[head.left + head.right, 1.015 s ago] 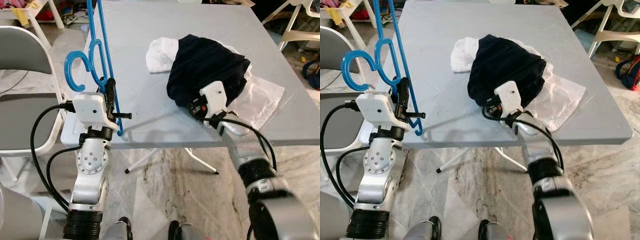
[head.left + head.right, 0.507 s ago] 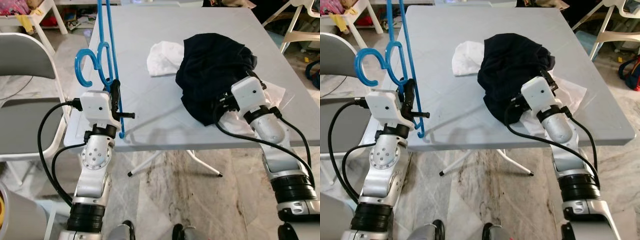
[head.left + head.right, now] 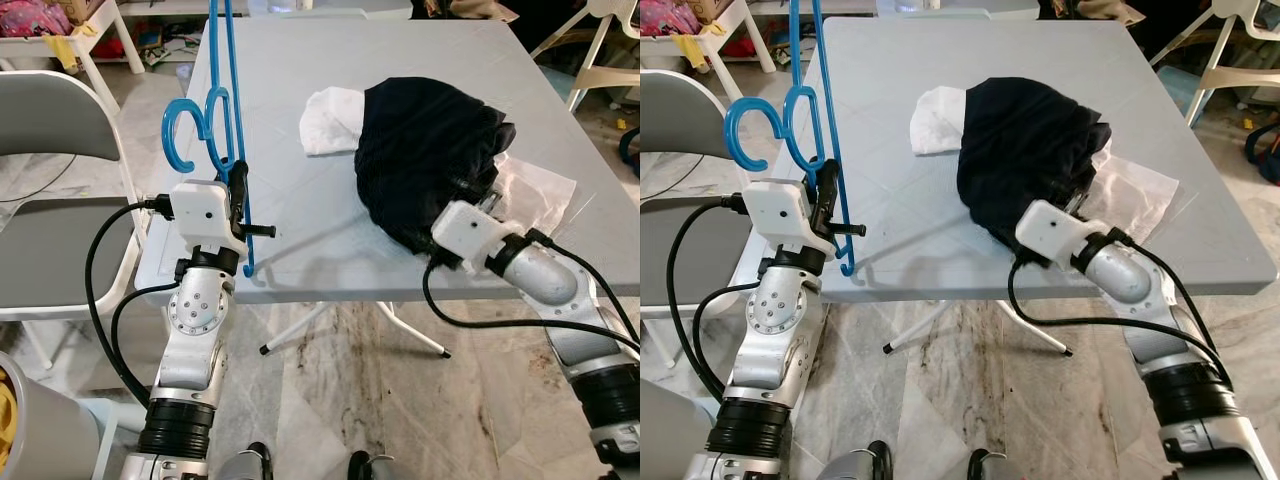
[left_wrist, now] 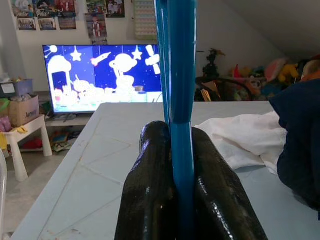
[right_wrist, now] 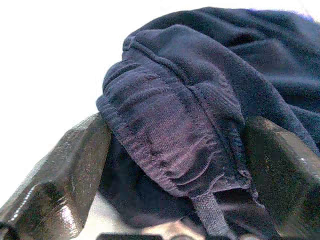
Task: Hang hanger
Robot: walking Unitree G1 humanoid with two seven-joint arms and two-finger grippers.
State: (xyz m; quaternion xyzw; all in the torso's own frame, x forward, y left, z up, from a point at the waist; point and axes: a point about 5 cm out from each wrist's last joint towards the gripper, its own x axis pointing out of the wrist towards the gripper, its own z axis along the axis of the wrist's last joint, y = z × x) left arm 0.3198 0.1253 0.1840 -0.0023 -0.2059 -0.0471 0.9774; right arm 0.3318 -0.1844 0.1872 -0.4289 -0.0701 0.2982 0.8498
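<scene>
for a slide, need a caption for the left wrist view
Left hand clamped on blue hanger above the grey table, white cloth and TV beyond.

I see a light grey table (image 3: pixel 300 130) on marbled floor (image 3: pixel 340 400). At its centre, toward three o'clock, lies a heaped dark navy garment (image 3: pixel 425 150). A white cloth (image 3: pixel 330 105) pokes out at its ten o'clock side, and clear plastic wrap (image 3: pixel 535 185) lies at its four o'clock.
</scene>
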